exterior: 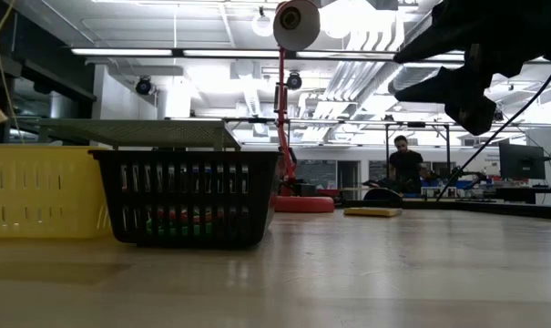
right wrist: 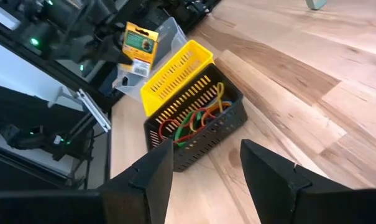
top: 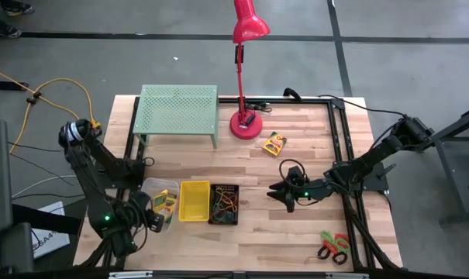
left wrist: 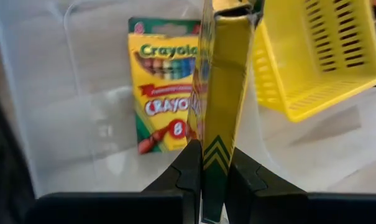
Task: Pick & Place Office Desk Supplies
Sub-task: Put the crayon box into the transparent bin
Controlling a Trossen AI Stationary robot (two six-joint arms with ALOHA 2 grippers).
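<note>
A: While the left gripper hangs over the clear bin, what's it got?

B: A crayon box, clamped edge-on between both fingers, thin side up. Held that way it can drop in beside the box already lying flat in the bin, I'd guess.

A: Right gripper?

B: Fingers part open, nothing in them. It hovers just right of the mesh bin, off the table.

A: Place everything off the lamp for me.

B: Third crayon box lies just right of the lamp base, flat on the wood. Green rack stands just left of it. The three bins sit in a row nearer the front edge than the lamp: clear, then yellow bin, then mesh, touching or nearly so. Loops are in the mesh bin. Scissors are well apart from the lamp, at the front right.

A: Anything in the way?

B: Yellow bin wall is close beside the drop spot; could clip it. The right arm's path to the third box looks free. A person is in the room beyond the table.
</note>
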